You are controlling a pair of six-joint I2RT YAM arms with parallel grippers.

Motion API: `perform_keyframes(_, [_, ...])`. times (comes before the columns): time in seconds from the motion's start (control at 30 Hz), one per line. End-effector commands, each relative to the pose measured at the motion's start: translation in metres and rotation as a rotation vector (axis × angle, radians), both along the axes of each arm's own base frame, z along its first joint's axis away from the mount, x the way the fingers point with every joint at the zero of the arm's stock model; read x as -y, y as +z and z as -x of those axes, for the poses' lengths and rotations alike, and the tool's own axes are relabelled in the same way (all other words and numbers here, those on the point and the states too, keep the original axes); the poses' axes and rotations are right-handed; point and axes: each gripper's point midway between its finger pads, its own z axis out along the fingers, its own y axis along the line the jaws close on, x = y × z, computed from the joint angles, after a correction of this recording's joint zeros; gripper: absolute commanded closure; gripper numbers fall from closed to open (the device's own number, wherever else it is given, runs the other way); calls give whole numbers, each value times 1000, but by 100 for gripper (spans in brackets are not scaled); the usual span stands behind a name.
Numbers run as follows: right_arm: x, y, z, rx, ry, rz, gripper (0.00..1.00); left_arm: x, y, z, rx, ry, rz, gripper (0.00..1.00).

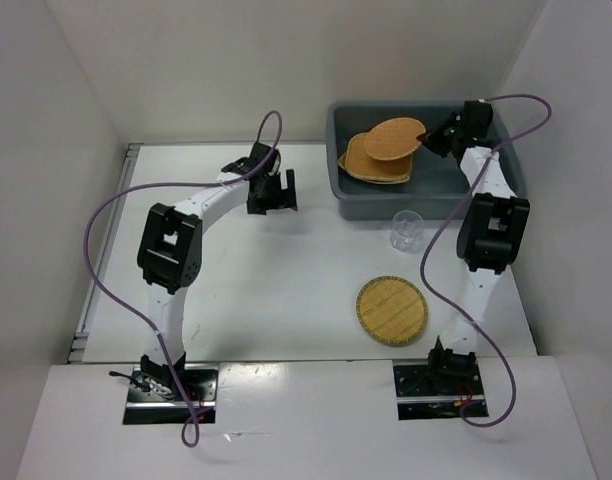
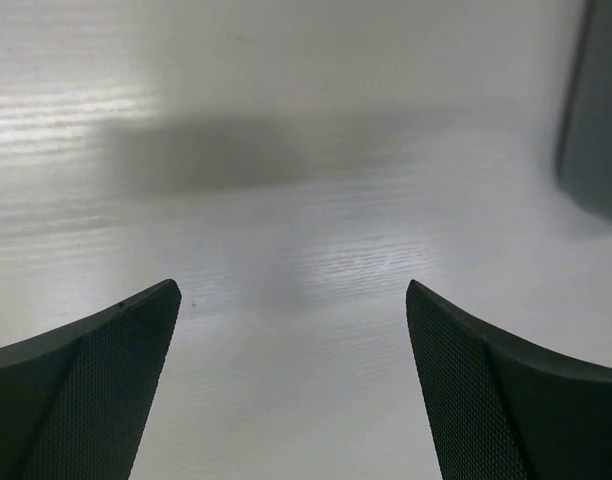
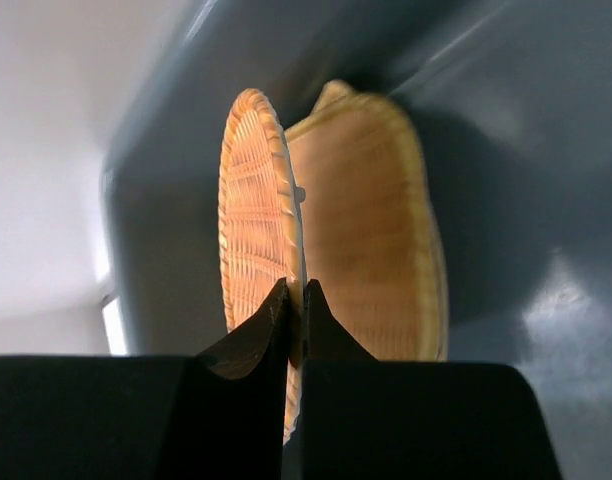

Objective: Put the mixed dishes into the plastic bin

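The grey-blue plastic bin (image 1: 506,170) stands at the back right. Inside it lie two rounded-square woven plates (image 1: 366,165), stacked. My right gripper (image 1: 429,138) is shut on the rim of a round orange woven plate (image 1: 394,138) and holds it over the bin above those plates. In the right wrist view the held plate (image 3: 254,220) is edge-on between my fingers, with the rounded-square plates (image 3: 371,240) behind it. A paler round plate (image 1: 392,310) lies on the table at front right. A small clear glass cup (image 1: 407,229) stands just in front of the bin. My left gripper (image 1: 274,192) is open and empty above the table.
White walls enclose the table on the left, back and right. The bin's near left corner (image 2: 596,120) shows at the right edge of the left wrist view. Purple cables loop from both arms.
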Motion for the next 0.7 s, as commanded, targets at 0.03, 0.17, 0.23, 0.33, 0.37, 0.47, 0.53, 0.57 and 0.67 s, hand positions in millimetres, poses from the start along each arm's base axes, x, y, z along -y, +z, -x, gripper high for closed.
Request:
perform_keyframes(0.03, [6, 13, -30, 23, -52, 38, 100, -4, 27, 3, 81, -23, -11, 0])
perform_keyframes(0.17, [-9, 6, -42, 0, -31, 68, 100, -4, 24, 7, 72, -30, -5, 0])
perform_keyframes(0.23, [-8, 7, -45, -1, -31, 68, 100, -1, 21, 11, 57, -45, 10, 0])
perform_keyframes(0.33, [-22, -4, -46, -21, -4, 73, 100, 5, 8, 23, 12, -70, 48, 0])
perform_keyframes(0.37, [-22, -5, -45, -30, -4, 73, 100, 8, 11, 25, 15, -74, 70, 0])
perform_keyframes(0.47, [-29, -15, -43, -51, 12, 78, 96, 16, 2, 38, -17, -110, 126, 0])
perform_keyframes(0.53, [-30, -35, -40, -100, 27, 76, 91, 16, -5, 42, -31, -115, 129, 0])
perform_keyframes(0.57, [-32, -30, -41, -89, 34, 72, 82, 17, -1, 43, -20, -133, 131, 0])
perform_keyframes(0.67, [-35, -37, -38, -116, 62, 76, 76, 24, -3, 52, -18, -178, 125, 0])
